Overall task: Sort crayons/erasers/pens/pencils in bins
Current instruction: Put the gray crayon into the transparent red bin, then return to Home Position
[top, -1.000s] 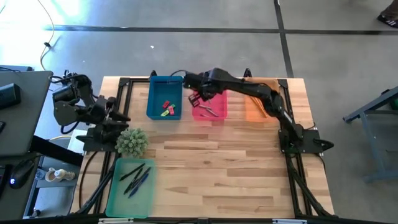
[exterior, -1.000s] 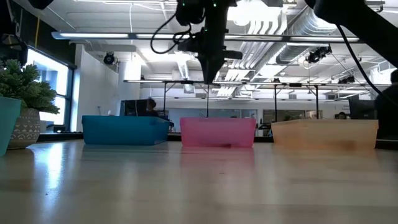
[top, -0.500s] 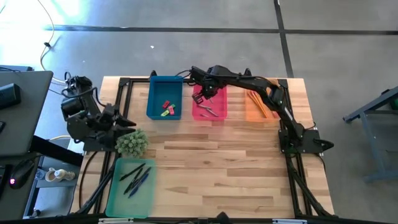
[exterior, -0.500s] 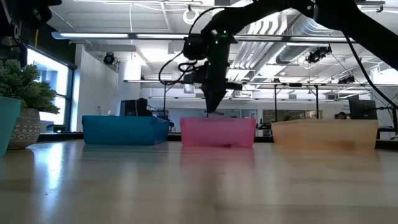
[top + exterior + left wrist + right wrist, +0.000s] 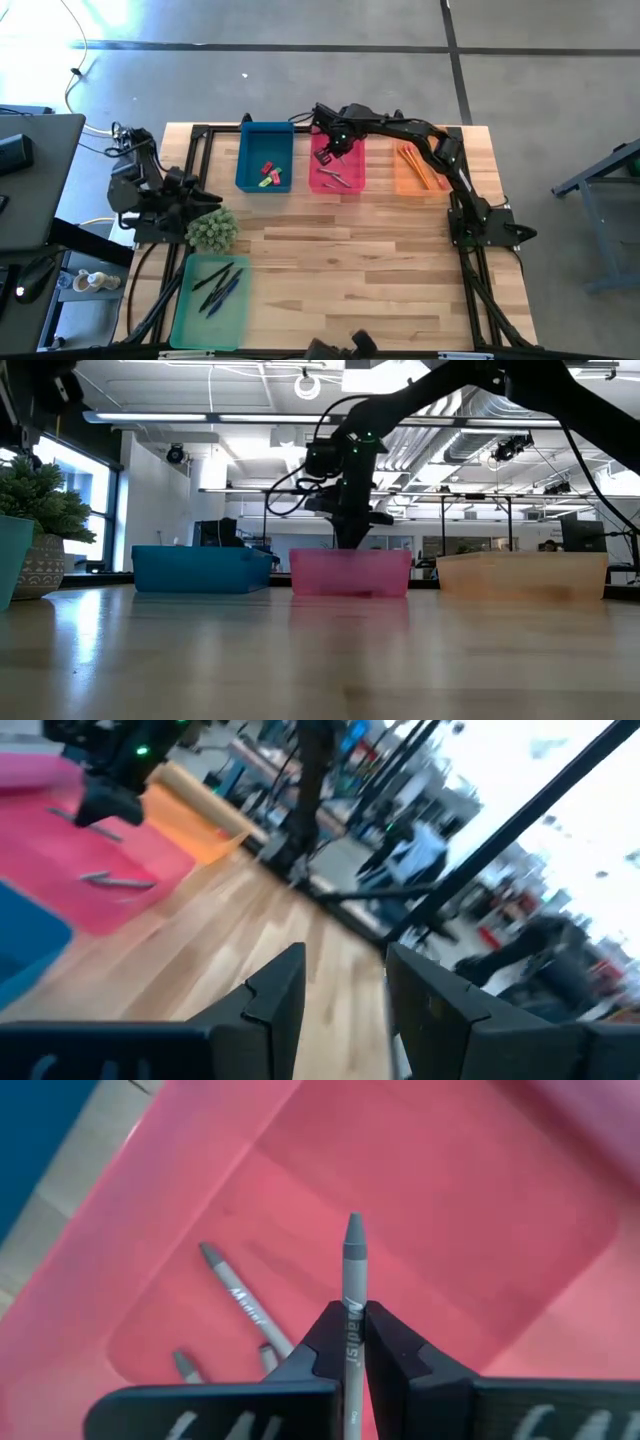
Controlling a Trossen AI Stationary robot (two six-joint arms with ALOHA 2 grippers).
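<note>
Crayon (image 5: pixel 353 1280) sits clamped between the fingers of the right end effector (image 5: pixel 353 1348), tip pointing out over the pink bin (image 5: pixel 480 1230), so a release would drop it onto the grey sticks already lying there (image 5: pixel 235 1295). In the high view the right end effector (image 5: pixel 335 141) is in the upper middle of the frame, over the far end of the pink bin (image 5: pixel 357 182), its arm reaching in from the right. The low view shows it just above that bin's rim (image 5: pixel 350 557), low enough, I judge, that the crayon will not bounce out.

Each kind has its own bin, which explains the layout: erasers (image 5: pixel 270 173) in the blue bin (image 5: pixel 246 160) left of the pink one, pencils (image 5: pixel 412 166) in the orange bin (image 5: pixel 402 186) right of it, pens (image 5: pixel 218 284) in the green bin (image 5: pixel 190 318) at lower left. No loose items show on the tabletop (image 5: pixel 350 260), so the sorting looks nearly finished.

The left end effector (image 5: pixel 345 990) waits at the left edge of the tabletop beside a small plant (image 5: pixel 212 229), fingers parted and gripping nothing.
</note>
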